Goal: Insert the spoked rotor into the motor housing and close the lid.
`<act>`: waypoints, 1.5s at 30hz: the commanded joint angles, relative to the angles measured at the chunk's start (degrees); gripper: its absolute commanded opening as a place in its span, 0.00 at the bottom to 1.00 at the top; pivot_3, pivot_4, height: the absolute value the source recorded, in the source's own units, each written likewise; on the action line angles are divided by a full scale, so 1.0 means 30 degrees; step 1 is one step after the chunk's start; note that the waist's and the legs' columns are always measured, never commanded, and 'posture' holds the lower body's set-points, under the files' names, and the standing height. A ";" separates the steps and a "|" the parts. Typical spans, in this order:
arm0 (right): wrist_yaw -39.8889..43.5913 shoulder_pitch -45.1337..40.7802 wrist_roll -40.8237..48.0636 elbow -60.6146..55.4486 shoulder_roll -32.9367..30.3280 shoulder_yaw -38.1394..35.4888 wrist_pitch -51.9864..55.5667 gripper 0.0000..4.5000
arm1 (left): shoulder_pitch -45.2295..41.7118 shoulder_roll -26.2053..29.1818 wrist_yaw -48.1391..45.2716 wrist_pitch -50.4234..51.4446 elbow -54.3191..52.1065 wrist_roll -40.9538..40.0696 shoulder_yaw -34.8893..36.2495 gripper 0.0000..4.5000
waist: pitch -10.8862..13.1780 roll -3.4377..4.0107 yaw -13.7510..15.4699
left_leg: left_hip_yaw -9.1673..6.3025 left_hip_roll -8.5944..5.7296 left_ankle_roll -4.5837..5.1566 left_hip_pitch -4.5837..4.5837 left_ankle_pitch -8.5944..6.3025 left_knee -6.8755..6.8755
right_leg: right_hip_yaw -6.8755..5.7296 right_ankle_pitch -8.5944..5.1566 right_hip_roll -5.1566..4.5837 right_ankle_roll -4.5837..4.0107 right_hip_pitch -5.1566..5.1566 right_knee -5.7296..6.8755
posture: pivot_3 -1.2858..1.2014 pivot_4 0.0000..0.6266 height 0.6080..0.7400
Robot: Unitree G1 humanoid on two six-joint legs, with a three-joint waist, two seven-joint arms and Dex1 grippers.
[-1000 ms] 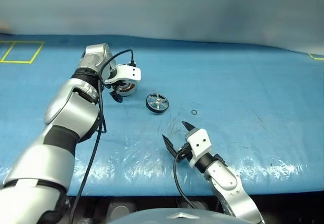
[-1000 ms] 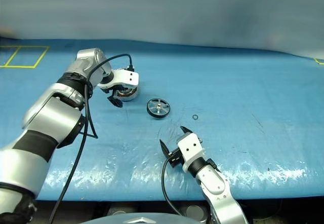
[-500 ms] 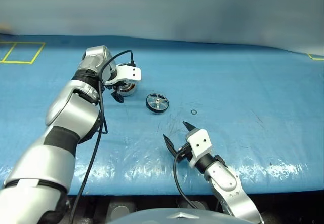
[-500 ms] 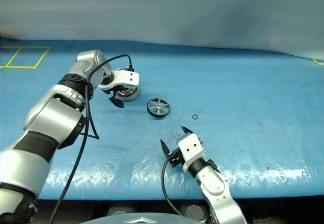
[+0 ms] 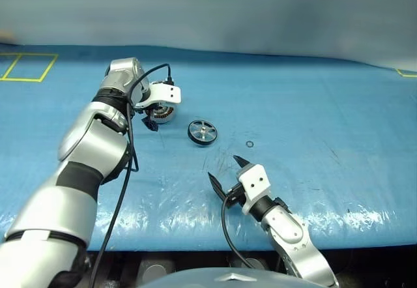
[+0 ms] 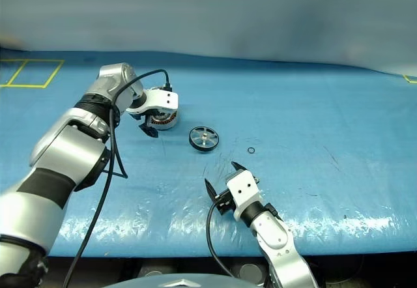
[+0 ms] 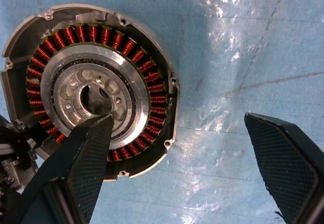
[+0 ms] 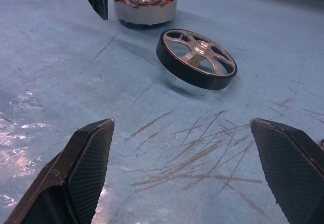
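left end effector [image 5: 154,116] agape over motor housing [image 5: 161,113] | right end effector [image 5: 226,174] agape | spoked rotor [image 5: 202,132] between

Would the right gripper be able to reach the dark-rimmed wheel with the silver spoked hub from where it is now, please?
Probably yes: the right gripper is open and faces the dark-rimmed spoked wheel, with only bare blue table between them.

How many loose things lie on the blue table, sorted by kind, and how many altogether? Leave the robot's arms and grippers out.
Motor housing with copper windings: 1
Spoked rotor with dark rim: 1
Small dark ring: 1
Total: 3
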 commanded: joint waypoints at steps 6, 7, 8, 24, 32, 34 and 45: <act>0.0269 -0.0086 0.0111 -0.0427 -0.0152 0.0115 -0.0057 1.00 | -0.1141 0.0070 -0.0110 -0.0111 -0.0042 0.0281 0.0058 0.98 | 0.0000 0.0000 -0.0023 | 0.0000 0.0000 0.0000 0.0000 0.0000 -0.0004 | 0.0001 0.0000 0.0000 -0.0001 -0.0003 0.0000 | 0.52 0.24 1.00; 0.0262 -0.0106 0.0082 -0.0420 -0.0143 0.0108 -0.0067 1.00 | -0.1096 0.0071 -0.0038 -0.0128 -0.0030 0.0320 0.0054 0.98 | 0.0000 0.0000 -0.0023 | 0.0000 0.0000 0.0000 0.0001 0.0000 -0.0004 | 0.0001 0.0000 0.0000 0.0000 -0.0003 0.0000 | 0.52 0.24 1.00; 0.0257 -0.0128 0.0059 -0.0417 -0.0127 0.0101 -0.0065 1.00 | -0.1061 0.0074 -0.0003 -0.0147 -0.0019 0.0352 0.0049 0.98 | 0.0000 0.0000 -0.0023 | 0.0000 -0.0001 0.0000 0.0001 0.0000 -0.0003 | 0.0001 0.0000 0.0001 0.0000 -0.0003 0.0001 | 0.52 0.24 1.00; 0.0035 0.0075 -0.0023 -0.0441 0.0004 -0.0034 -0.0120 1.00 | 0.0563 -0.0387 0.0771 -0.0149 0.0087 0.0272 0.0152 0.98 | 0.0000 0.0000 -0.0019 | 0.0000 -0.0001 0.0003 0.0003 0.0003 0.0019 | 0.0001 0.0003 0.0000 0.0003 0.0002 0.0019 | 0.52 0.24 1.00; -0.0148 -0.0072 -0.0147 -0.0466 0.0058 0.0058 0.0039 1.00 | 0.1007 -0.0664 0.0345 -0.0031 0.0121 0.0256 0.0089 0.98 | -0.0001 0.0002 -0.0036 | -0.0001 -0.0002 0.0003 0.0009 0.0003 0.0014 | 0.0003 0.0004 0.0000 0.0001 0.0005 0.0019 | 0.52 0.24 1.00; -0.0194 -0.0129 -0.0172 -0.0446 0.0116 0.0074 0.0064 1.00 | 0.1113 -0.0728 0.0449 0.0038 0.0130 0.0243 0.0107 0.89 | -0.0002 0.0003 -0.0035 | -0.0001 -0.0002 0.0003 0.0013 0.0003 0.0015 | 0.0003 0.0004 0.0000 0.0001 0.0009 0.0019 | 0.52 0.24 1.00; -0.0268 -0.1058 -0.0041 0.0383 0.0467 -0.0162 -0.0051 1.00 | 0.1822 -0.0510 0.1047 -0.0837 -0.0836 0.0625 -0.0218 0.44 | -0.0016 0.0019 -0.0023 | -0.0001 -0.0004 0.0004 0.0110 0.0003 0.0041 | 0.0003 0.0005 0.0000 0.0011 0.0128 0.0017 | 0.52 0.24 1.00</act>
